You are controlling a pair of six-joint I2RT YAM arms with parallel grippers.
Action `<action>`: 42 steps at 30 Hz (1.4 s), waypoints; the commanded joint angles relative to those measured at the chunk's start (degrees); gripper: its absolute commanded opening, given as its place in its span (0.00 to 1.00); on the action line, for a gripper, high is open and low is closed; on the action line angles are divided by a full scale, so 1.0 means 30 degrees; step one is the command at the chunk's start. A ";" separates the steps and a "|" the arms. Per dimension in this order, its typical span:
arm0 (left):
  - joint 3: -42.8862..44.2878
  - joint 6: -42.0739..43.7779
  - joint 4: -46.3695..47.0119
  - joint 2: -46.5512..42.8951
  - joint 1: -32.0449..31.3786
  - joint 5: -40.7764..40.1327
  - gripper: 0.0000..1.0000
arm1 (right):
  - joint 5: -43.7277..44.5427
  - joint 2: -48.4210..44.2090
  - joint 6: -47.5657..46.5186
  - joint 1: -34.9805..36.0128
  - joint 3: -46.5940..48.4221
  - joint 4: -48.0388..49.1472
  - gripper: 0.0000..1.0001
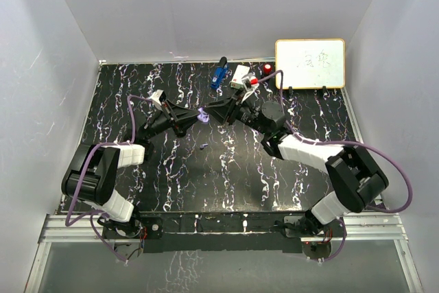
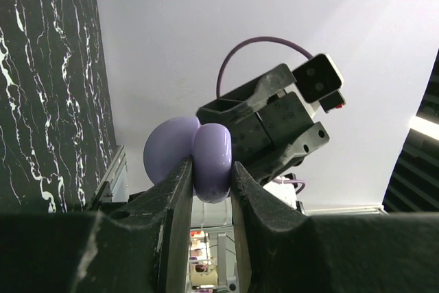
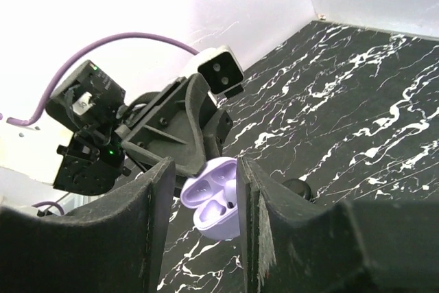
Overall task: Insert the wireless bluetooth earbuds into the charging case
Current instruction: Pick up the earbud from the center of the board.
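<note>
My left gripper (image 1: 193,117) is shut on the lower half of an open lavender charging case (image 1: 202,115) and holds it above the middle of the table. In the left wrist view the case (image 2: 212,159) sits pinched between my fingertips (image 2: 211,169), its lid (image 2: 168,152) swung open to the left. My right gripper (image 1: 217,110) faces it, open, jaws either side of the case (image 3: 218,200). One lavender earbud (image 3: 228,193) sits in the case's right socket; the other socket looks empty. Another lavender earbud (image 1: 204,146) lies on the table below. A small black round piece (image 3: 296,188) lies beyond my right finger.
A blue gadget (image 1: 219,75) and a red-capped item (image 1: 265,69) lie at the back of the black marbled table (image 1: 171,176). A whiteboard (image 1: 310,63) leans at the back right. White walls close in both sides.
</note>
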 commanded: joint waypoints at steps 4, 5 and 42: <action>0.0044 -0.0264 0.2246 0.0382 0.0149 -0.0083 0.00 | 0.2174 -0.2555 -0.1216 -0.0154 -0.0943 -0.1389 0.40; -0.0008 -0.0387 0.2436 0.0426 0.0320 -0.0081 0.00 | 0.2510 -0.2823 -0.1432 -0.0159 -0.1065 -0.2235 0.39; -0.1906 -0.1385 0.2566 -0.2006 0.5900 0.2979 0.00 | 0.8555 0.5218 -0.4588 0.5747 0.4060 -1.4663 0.44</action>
